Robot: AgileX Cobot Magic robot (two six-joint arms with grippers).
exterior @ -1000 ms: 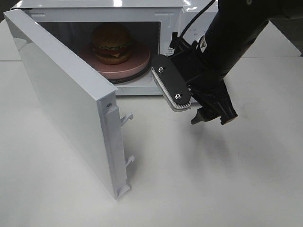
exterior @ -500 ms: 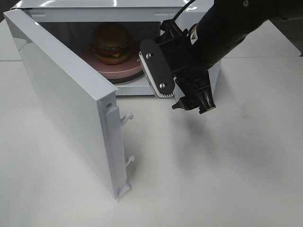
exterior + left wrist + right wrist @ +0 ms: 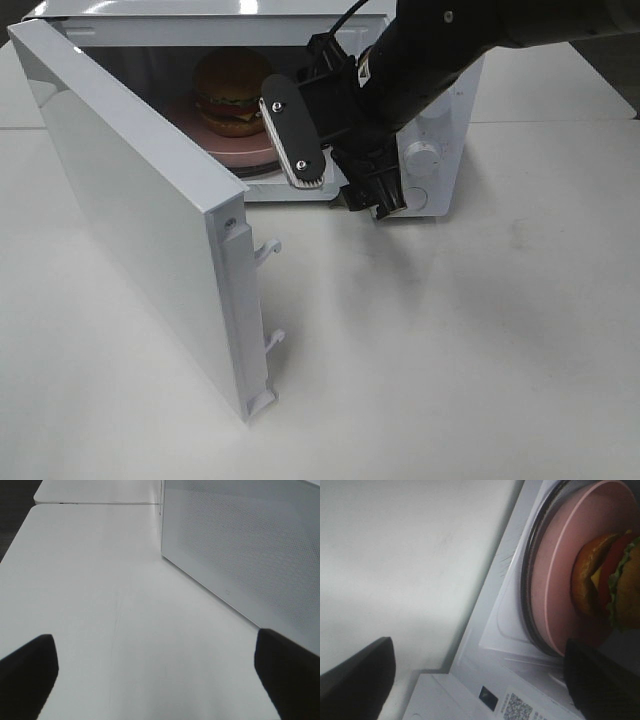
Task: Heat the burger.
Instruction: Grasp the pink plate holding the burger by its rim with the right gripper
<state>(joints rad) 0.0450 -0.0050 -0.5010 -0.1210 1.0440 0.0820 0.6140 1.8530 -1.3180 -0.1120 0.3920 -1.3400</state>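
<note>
White table [image 3: 450, 380] fills most of the high view, with the microwave [image 3: 448, 110] along the top edge and its door [image 3: 130, 190] swung wide across the left half. The burger [image 3: 230, 90] sits on a pink plate [image 3: 250, 152] inside the cavity, at upper centre. One finger [image 3: 293, 140] of the right gripper [image 3: 343, 192] covers the plate's right rim, and the dark arm hides part of the control panel, leaving two knobs [image 3: 421, 157] showing. Its jaws stand spread wide, holding nothing.

The left gripper [image 3: 157, 680] appears only in its wrist view, as two dark tips cut off at the frame edges, parted and empty, beside the microwave's perforated wall. A second ago the right gripper hung lower and further right, over the table; now it is at the cavity's mouth. Burger, plate and door have not moved.
</note>
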